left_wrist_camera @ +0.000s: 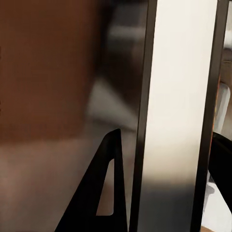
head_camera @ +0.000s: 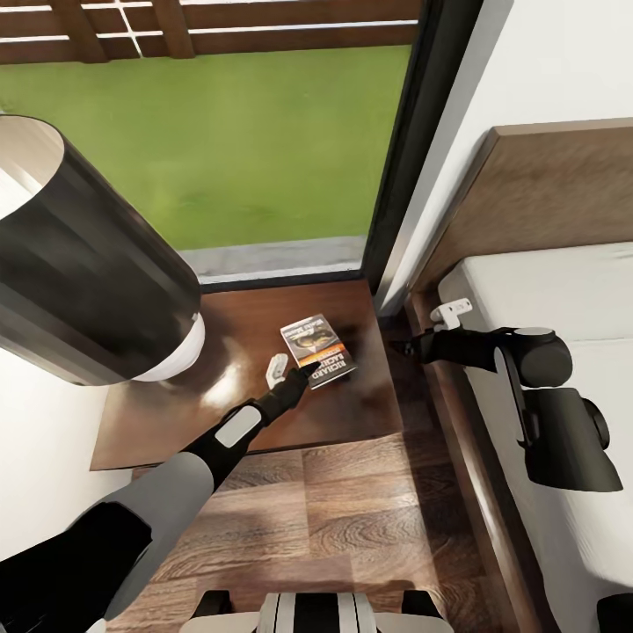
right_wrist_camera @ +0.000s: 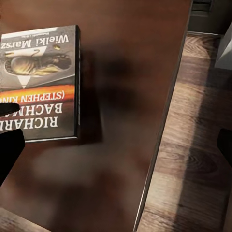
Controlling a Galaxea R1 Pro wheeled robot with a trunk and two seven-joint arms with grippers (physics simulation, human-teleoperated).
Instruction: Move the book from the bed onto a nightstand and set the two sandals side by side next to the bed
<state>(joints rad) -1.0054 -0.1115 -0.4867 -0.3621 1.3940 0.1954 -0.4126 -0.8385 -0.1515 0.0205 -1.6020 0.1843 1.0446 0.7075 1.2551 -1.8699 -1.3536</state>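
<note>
Two robot arms reaching forward, seen from above.
The left arm is stretching out nearly straight, its gripper (head_camera: 286,374) pointing ahead with the white finger (head_camera: 276,368) and dark finger parted. The right arm is bending sharply at the elbow, its gripper (head_camera: 431,330) pointing leftward, jaw state unclear.

1. Bedroom in a home: bed (head_camera: 563,290) with off-white mattress and brown wooden headboard (head_camera: 545,193) against white wall.
2. Nightstand (head_camera: 237,413) of glossy dark wood just beside bed, paperback book (head_camera: 316,350) held just above it by the left gripper.
3. Wood-plank floor (head_camera: 352,519).
4. Glass door (head_camera: 264,141) giving onto green lawn.
</note>
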